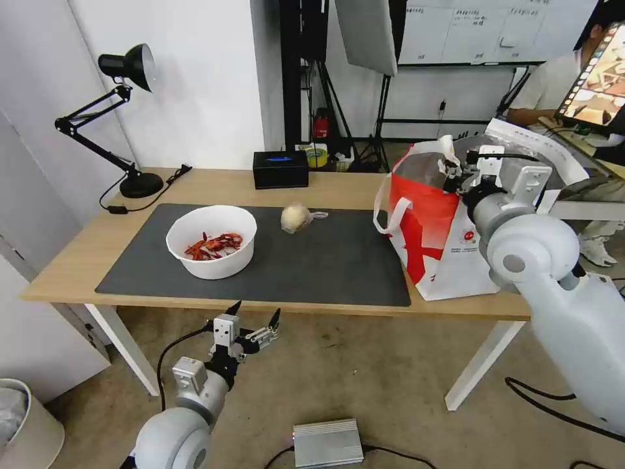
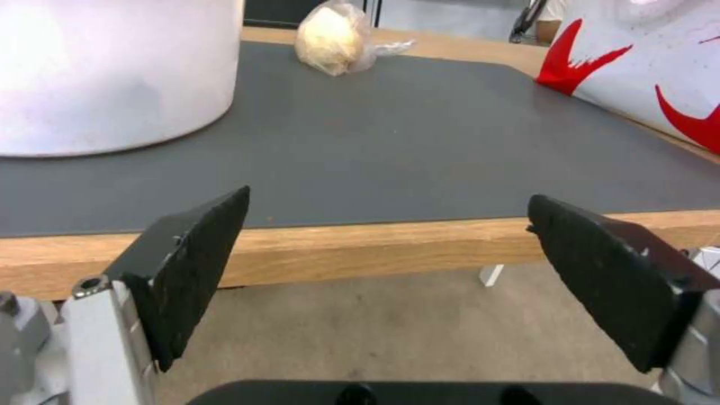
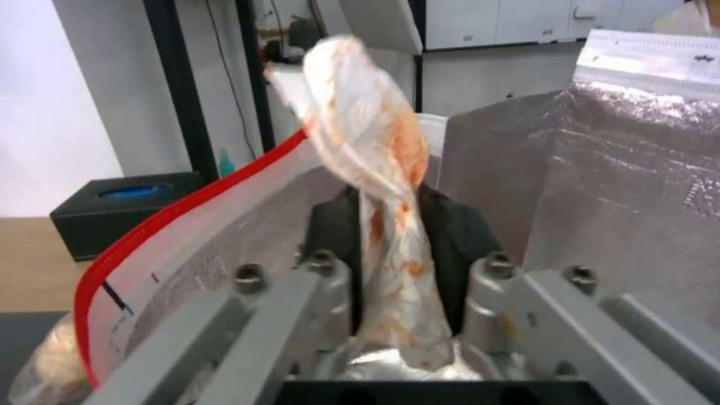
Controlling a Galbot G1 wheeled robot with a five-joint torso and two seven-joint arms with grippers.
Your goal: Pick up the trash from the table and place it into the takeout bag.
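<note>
Right gripper [image 3: 390,225] at the bag mouth, right side of the head frame, pads clamped on a crumpled tissue [image 3: 368,140] stained orange. Tissue pinched near its lower end, most of it flopping up past the fingertips. Judged very light, soft, limp, maybe greasy; pinch anywhere on the bunched part works, no crush risk, could cling to the pads on release. Foil lining behind and to the side of it in the right wrist view, so tissue already at or just inside the takeout bag [image 1: 433,228].

Left gripper [image 1: 254,316] low, lower centre of the head frame, below the near edge of the table [image 1: 65,260], fingers spread wide, holding nothing.

Bowl [image 1: 211,241] with red shells, centre left on the grey mat [image 1: 325,260]. Judged rigid, light, shells loose inside, so spills if tipped; best held by the rim wall, kept level.

Beige ball [image 1: 295,216], upper centre of the mat, wrapped in thin clear film with a twisted tail toward the bag. Judged light, slightly squashy, film slippery; grip across the middle of the ball, not the tail.

Bag stands upright at the right end of the table, soft sides, mouth open; walls likely to give if pushed.

Black box [image 1: 280,168] with blue top at the back edge, not trash. Desk lamp [image 1: 127,117] upper left.
</note>
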